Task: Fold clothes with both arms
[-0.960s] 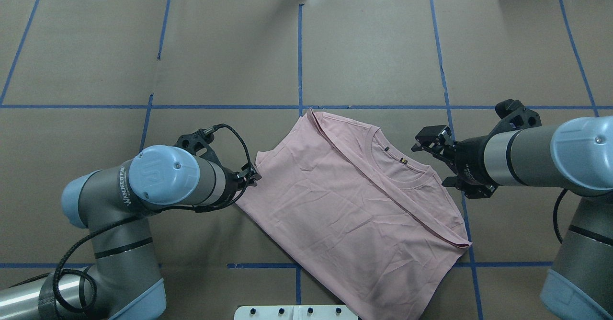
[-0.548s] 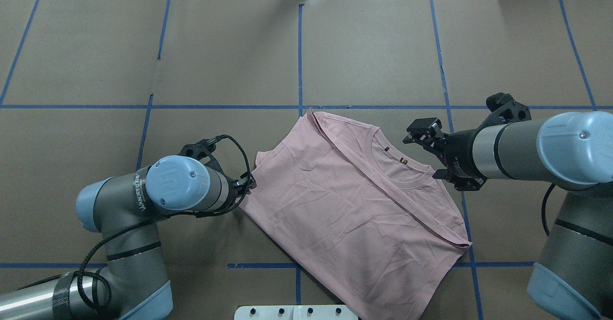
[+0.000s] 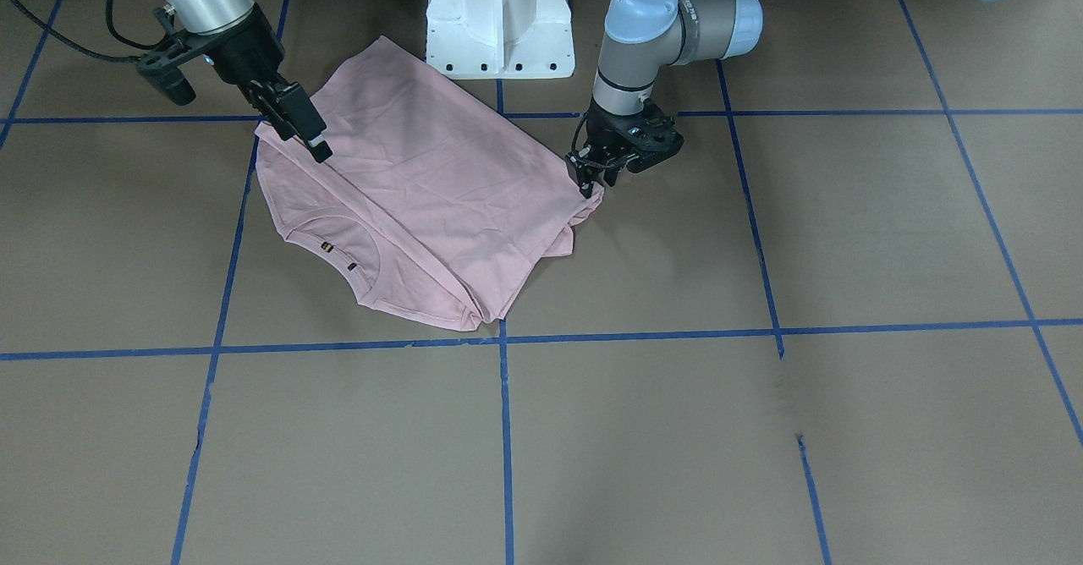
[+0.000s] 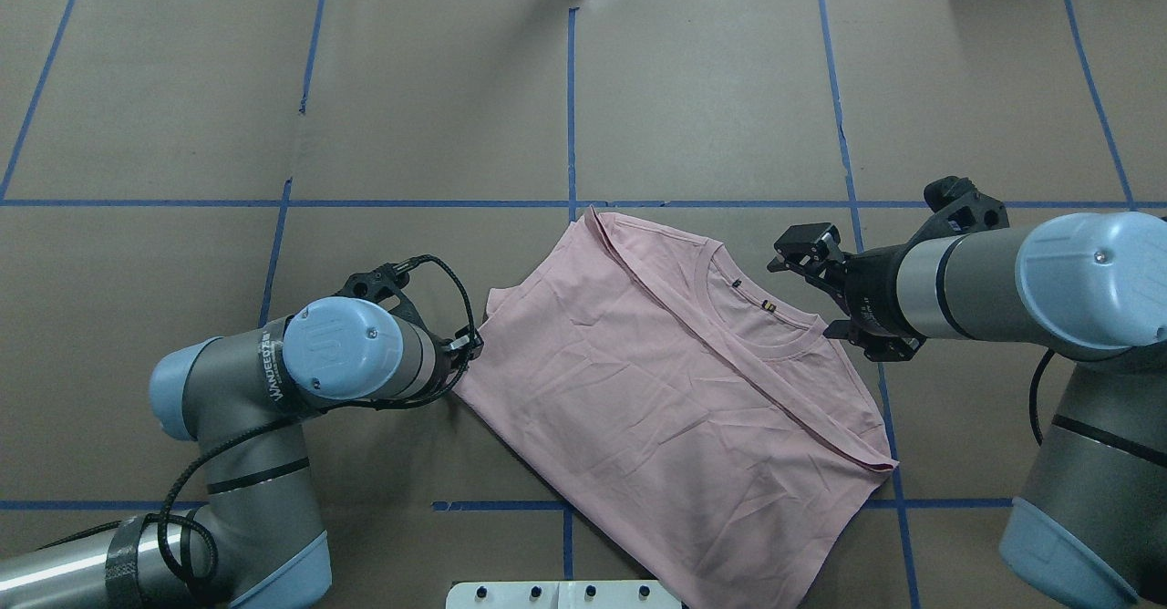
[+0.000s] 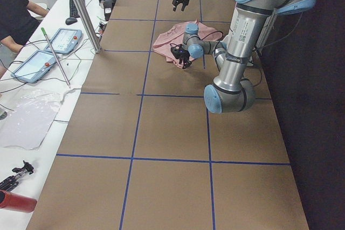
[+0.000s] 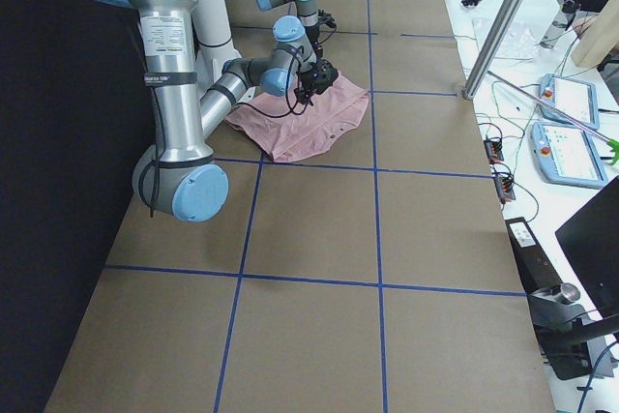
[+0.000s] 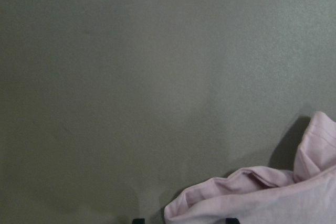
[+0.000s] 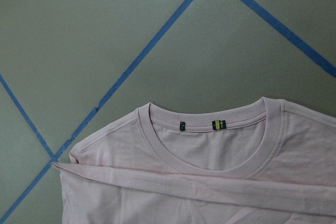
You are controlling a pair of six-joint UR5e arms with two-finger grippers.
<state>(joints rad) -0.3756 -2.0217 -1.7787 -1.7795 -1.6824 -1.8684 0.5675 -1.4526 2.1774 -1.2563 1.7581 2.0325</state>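
Pink T-shirt (image 4: 656, 390) is laid flat on worktop (image 4: 410, 89) btwn both grippers. Left gripper (image 4: 467, 346) is spread, sleeve fold (image 7: 236, 182) btwn jaws. Right gripper (image 4: 818, 285) is spread, collar (image 8: 201, 126) just below.

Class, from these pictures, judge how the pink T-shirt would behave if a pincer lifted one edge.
Probably floppy: the T-shirt lies creased, its edge bunched beside the left pincer. Likely light: the cloth looks thin. It should sag and drape, not roll.
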